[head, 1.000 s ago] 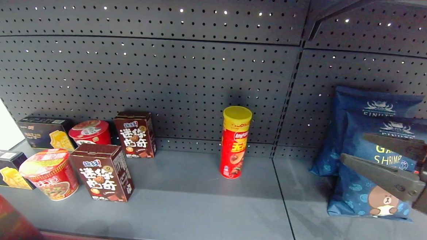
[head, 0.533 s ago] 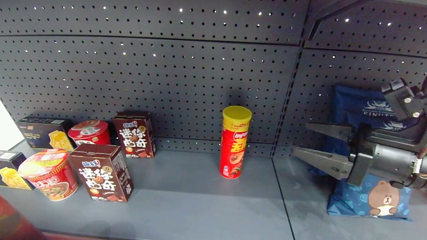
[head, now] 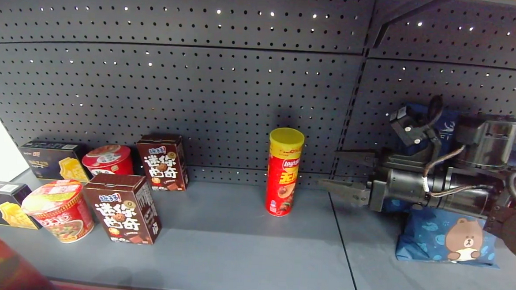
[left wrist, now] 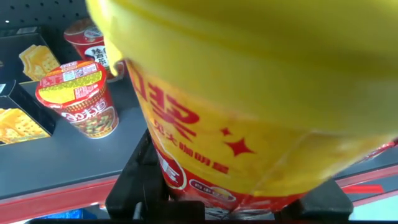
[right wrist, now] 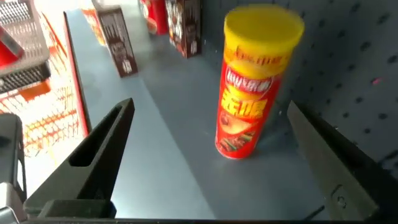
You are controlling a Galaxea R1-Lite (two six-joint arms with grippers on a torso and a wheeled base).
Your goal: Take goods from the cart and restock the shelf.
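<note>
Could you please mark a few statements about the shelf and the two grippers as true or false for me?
1. The chip can stands upright on the shelf. True.
2. The right gripper is shut on that can. False: it is open, beside the can and apart from it.
3. The left gripper holds a second can with a yellow lid. True.
4. The noodle cups sit on the blue bags. False: they stand at the shelf's left end, among boxes.

Red yellow-lidded chip can [left wrist: 249,93] held in left gripper [left wrist: 217,208]; noodle cup [left wrist: 78,99] stands beyond the pincer on shelf [left wrist: 56,163].
</note>
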